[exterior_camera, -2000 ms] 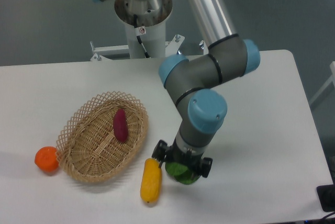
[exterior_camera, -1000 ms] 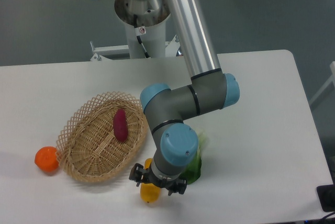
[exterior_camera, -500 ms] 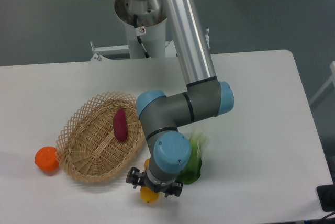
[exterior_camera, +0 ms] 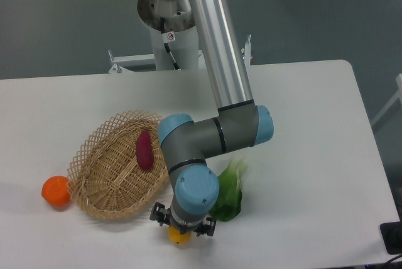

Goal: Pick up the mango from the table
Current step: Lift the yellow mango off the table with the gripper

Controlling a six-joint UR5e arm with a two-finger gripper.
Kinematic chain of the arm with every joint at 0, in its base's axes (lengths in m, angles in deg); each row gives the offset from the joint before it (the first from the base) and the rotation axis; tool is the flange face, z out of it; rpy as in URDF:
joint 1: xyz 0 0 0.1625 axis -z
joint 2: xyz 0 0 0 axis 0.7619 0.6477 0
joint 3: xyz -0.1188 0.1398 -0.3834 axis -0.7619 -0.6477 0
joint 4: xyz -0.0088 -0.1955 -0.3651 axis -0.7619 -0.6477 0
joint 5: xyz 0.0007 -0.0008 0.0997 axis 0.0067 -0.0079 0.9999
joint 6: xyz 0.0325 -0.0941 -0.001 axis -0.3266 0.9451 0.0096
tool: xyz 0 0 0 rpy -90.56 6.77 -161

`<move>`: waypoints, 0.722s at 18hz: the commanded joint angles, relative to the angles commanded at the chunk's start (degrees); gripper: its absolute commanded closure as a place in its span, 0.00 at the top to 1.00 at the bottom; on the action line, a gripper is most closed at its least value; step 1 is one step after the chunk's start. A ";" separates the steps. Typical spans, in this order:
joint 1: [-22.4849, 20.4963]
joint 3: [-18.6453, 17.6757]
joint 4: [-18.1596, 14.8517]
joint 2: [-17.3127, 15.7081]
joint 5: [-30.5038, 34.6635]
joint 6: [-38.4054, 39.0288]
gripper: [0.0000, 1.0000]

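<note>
Directly above the target, descent in hand.

On the large white rounded-corner table [exterior_camera: 314,124], my wrist covers nearly all of the smooth yellow-orange oval mango [exterior_camera: 179,237], which lies at the near edge between the oval woven wicker basket [exterior_camera: 107,175] and a leafy green vegetable [exterior_camera: 227,197]. Only its near tip shows; long axis cannot be confirmed. My two-finger gripper [exterior_camera: 181,227] sits over it; the fingers are open. Advised: straddle the fruit's narrow width, close centrally, avoid the basket rim.
</note>
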 joint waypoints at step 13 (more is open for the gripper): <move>0.00 0.35 -0.09 -2.28 0.00 -0.70 0.33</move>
